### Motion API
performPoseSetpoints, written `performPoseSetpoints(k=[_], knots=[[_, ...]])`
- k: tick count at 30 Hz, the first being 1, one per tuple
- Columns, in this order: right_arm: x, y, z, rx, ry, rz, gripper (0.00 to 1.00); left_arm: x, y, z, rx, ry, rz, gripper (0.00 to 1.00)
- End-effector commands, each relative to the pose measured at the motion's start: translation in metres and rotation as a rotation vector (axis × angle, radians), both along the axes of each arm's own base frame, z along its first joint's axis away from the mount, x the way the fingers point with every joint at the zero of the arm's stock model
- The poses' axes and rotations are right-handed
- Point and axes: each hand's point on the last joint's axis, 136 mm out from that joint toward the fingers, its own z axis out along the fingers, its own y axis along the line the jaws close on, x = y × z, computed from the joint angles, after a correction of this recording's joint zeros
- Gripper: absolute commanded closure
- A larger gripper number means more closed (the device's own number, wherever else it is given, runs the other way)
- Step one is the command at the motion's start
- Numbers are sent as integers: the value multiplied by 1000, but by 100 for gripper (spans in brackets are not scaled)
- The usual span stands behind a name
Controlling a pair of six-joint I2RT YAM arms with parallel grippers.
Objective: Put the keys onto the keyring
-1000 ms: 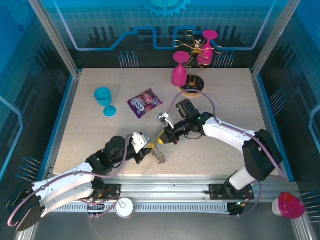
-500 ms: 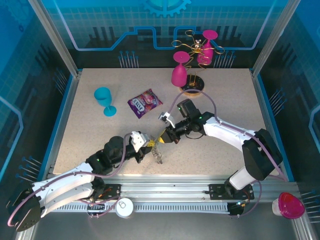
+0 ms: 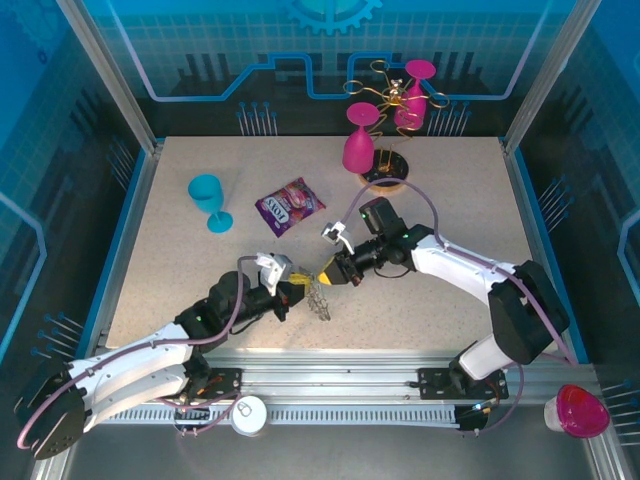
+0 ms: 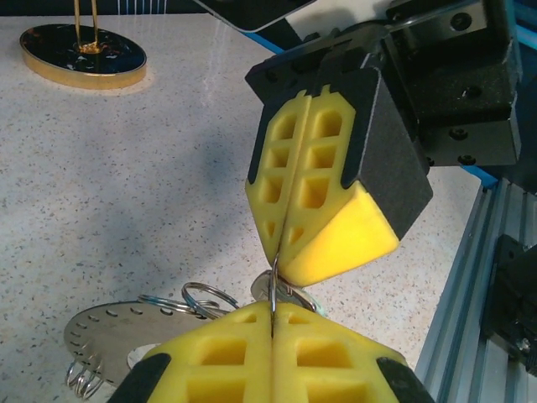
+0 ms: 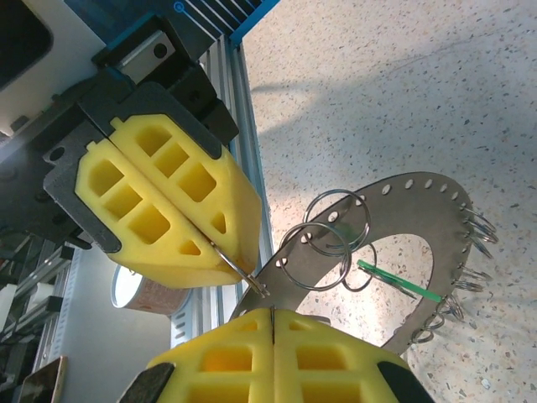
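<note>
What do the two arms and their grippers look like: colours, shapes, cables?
The left arm and right arm have white shells with black joints. A pale purple cable loops along each. The left gripper and right gripper carry yellow wedge-shaped fingers with square hollows, in black mounts.
</note>
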Motion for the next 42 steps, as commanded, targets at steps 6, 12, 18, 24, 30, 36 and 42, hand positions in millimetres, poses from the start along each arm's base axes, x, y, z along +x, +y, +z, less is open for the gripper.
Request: performPoseSetpoints(k=[6, 12, 18, 24, 30, 36, 42], knots=[[4, -5, 10, 16, -11, -33, 100, 5, 0, 15, -85, 6, 33, 100], [3, -6, 10, 14, -18, -31, 100, 4, 0, 14, -89, 8, 31, 100], [14, -13, 2, -62, -109, -96, 100, 1, -2, 15, -31, -94, -15, 100], [38, -39, -30, -263, -159, -259, 100, 0, -1, 11, 140, -303, -66, 100], [42, -72, -60, -465, -112, -389, 100, 1, 0, 12, 196, -377, -80, 100], [24, -91, -102, -604, -15, -405, 100, 2, 0, 12, 198, -363, -76, 100], [23, -83, -122, -661, 54, -380, 100, 6, 1, 14, 171, -313, -40, 100]])
